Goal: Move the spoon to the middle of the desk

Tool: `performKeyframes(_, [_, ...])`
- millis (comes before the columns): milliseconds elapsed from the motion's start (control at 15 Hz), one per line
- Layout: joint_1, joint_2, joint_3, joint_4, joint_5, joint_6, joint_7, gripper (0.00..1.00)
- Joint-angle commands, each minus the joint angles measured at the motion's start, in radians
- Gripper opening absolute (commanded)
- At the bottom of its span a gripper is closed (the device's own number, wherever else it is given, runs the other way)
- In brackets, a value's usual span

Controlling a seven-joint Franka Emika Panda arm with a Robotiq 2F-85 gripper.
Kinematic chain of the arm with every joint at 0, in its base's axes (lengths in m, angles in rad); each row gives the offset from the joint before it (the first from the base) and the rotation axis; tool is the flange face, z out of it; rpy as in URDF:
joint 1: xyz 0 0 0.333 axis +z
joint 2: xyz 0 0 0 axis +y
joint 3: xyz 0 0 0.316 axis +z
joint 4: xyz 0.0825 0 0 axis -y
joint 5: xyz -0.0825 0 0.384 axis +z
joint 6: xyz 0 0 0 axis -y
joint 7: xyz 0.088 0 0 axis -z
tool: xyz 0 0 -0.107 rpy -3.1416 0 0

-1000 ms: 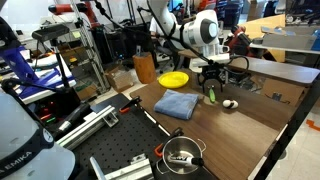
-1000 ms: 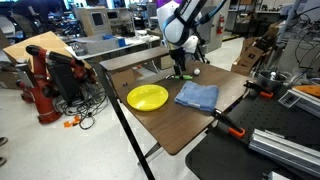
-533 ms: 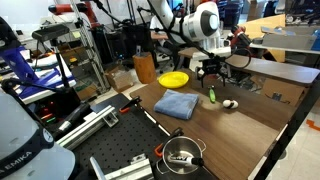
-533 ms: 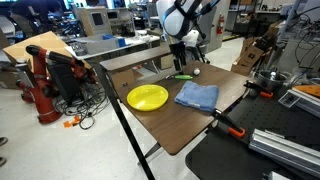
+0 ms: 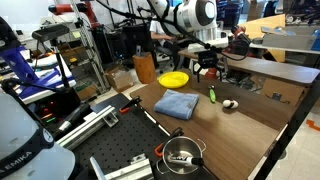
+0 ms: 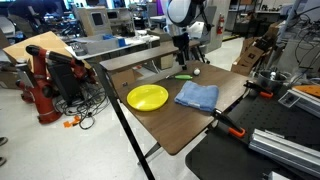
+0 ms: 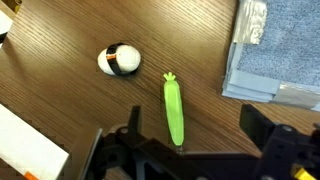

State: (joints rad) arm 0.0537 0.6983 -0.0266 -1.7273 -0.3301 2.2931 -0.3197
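Wrist view: my tool (image 7: 190, 152) hangs at the bottom of the frame with its fingers (image 7: 272, 135) spread wide and nothing between them. The spoon (image 7: 174, 108) lies flat on the counter (image 7: 60, 100) below the gap, lengthwise up the frame and apart from both fingers. To its right is the blue cloth (image 7: 280, 50), near but not touching. To its upper left sits a small dark-and-white lump (image 7: 121, 60).

In both exterior views the tool (image 5: 207, 68) (image 6: 181, 52) stands well above the wood. The spoon (image 5: 211, 96) (image 6: 183, 77) is a green streak just beyond the cloth (image 5: 177, 103) (image 6: 197, 95). The yellow plate (image 5: 173, 79) lies further off.

As I judge it, the spoon rests roughly mid-counter and I am not holding it. If that spot will do, only backing away is left. If not, I must come down and pinch it again.

My fingertips are cut off by the lower edge of the wrist view, and the spoon's near end slips behind my tool there, so I cannot make out its pale end. The cloth runs off the right edge. In the exterior views the spoon is too small to tell which way it points.
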Motion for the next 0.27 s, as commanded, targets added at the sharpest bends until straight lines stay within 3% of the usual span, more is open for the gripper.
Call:
performKeyframes(0, [-0.009, 0.001, 0.01, 0.002, -0.008, -0.004, 0.004, 1.0])
performKeyframes(200, [-0.009, 0.001, 0.01, 0.002, -0.008, -0.004, 0.004, 1.0])
